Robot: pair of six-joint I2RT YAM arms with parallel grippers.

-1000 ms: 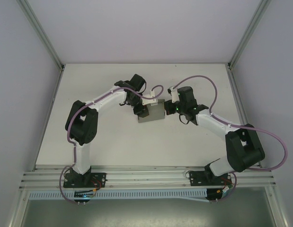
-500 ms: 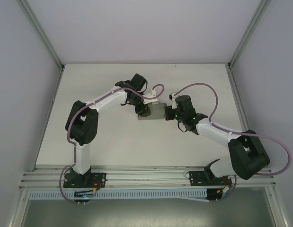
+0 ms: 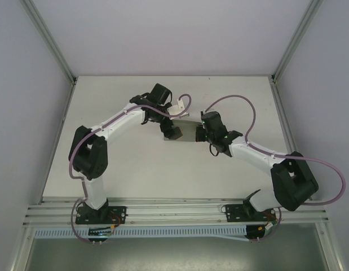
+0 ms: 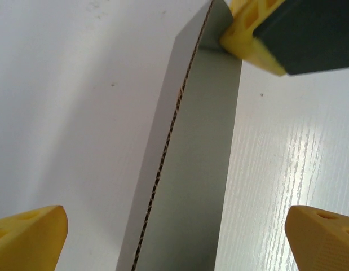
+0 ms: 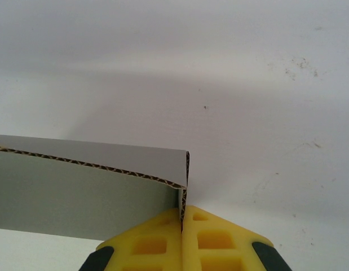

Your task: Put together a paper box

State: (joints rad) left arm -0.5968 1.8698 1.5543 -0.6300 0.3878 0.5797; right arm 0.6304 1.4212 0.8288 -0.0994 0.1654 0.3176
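Observation:
The paper box (image 3: 186, 133) is a small grey corrugated box at the middle of the table. My left gripper (image 3: 172, 131) is at its left end. In the left wrist view this gripper (image 4: 174, 243) is open wide, its yellow fingertips (image 4: 29, 238) well apart on either side of an upright grey wall (image 4: 197, 169) and touching nothing. My right gripper (image 3: 201, 133) is at the box's right end. In the right wrist view it (image 5: 183, 226) is shut on a thin end wall of the paper box (image 5: 78, 195). Its yellow finger (image 4: 259, 34) shows at the wall's far end.
The white table (image 3: 135, 175) spreads around the box. Metal frame rails (image 3: 50, 42) run up at both back corners, and the aluminium front rail (image 3: 174, 212) carries both arm bases. Purple cables (image 3: 236, 101) loop above the arms.
The left gripper's jaws have opened wide and let go of the box wall. The right gripper has barely moved, staying shut on the box's end.

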